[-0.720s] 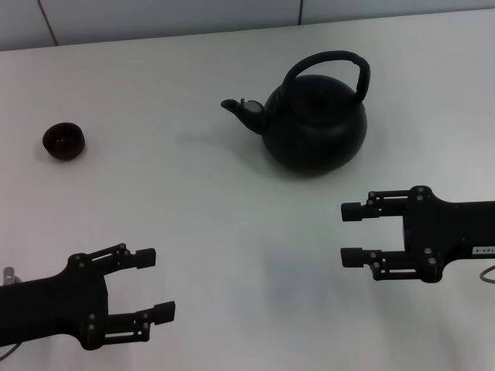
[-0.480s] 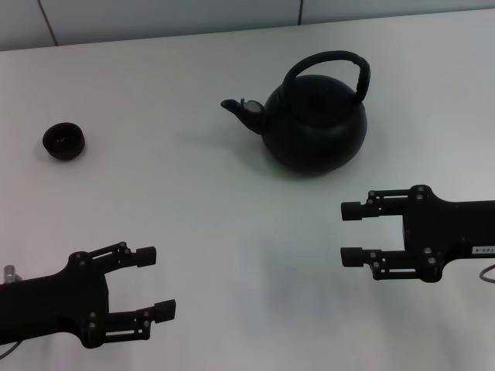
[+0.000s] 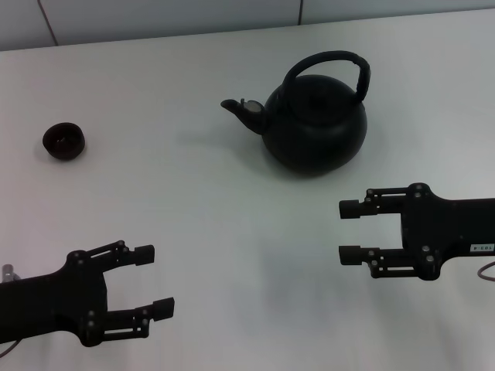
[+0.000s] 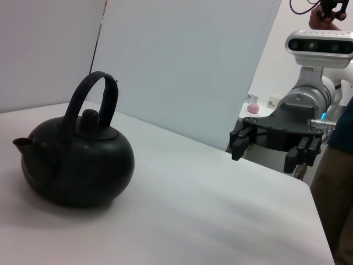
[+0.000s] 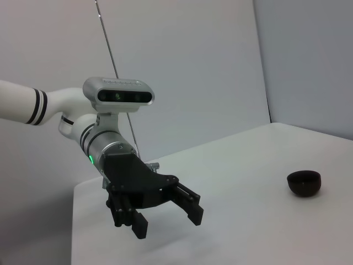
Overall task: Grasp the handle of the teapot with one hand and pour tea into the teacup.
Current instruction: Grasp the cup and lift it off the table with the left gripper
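Note:
The matte-black teapot [image 3: 313,124] stands upright at the table's far middle-right, its spout pointing left and its arched handle [image 3: 331,62] over the lid. Far off at the left sits the tiny black teacup [image 3: 63,141]. My right gripper [image 3: 347,230] hovers open in front of the teapot, a hand's width short of it, holding nothing. My left gripper [image 3: 155,280] is open and empty at the near left. The left wrist view shows the teapot [image 4: 77,160], its handle [image 4: 95,91] and the right gripper [image 4: 266,153]. The right wrist view shows the teacup [image 5: 304,183] and the left gripper [image 5: 165,220].
The white table [image 3: 216,201] runs back to a pale wall [image 3: 170,15]. In the left wrist view the table's edge [image 4: 317,221] drops off past the right gripper, with a person's arm beside it.
The right gripper has stayed in place. The left gripper has barely shifted. Teapot and teacup have not moved.

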Controlling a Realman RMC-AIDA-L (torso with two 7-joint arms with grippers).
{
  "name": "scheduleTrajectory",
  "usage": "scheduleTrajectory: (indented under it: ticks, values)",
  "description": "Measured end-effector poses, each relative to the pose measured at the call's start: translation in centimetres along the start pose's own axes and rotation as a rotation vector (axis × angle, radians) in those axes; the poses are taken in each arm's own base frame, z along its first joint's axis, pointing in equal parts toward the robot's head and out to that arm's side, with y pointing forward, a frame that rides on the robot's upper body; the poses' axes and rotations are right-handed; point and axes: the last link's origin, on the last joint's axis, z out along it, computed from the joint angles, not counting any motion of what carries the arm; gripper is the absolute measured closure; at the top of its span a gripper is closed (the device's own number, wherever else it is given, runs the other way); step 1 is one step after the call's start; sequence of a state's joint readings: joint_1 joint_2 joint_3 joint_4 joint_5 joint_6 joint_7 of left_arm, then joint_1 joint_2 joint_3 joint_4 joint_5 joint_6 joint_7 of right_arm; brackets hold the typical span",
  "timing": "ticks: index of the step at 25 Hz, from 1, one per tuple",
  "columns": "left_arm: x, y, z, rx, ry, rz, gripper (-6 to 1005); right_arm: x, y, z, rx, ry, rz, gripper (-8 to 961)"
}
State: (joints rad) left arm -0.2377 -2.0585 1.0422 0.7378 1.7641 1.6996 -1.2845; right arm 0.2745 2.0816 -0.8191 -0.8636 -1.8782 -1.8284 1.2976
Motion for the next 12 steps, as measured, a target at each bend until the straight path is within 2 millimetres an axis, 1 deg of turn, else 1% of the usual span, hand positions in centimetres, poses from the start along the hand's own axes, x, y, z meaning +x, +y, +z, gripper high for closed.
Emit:
scheduleTrajectory:
  ticks: [12]
  values:
    - [0.32, -0.15, 0.01, 0.001, 0.001, 0.013, 139, 0.04, -0.16, 0.09, 0.010, -0.003, 0.004, 311]
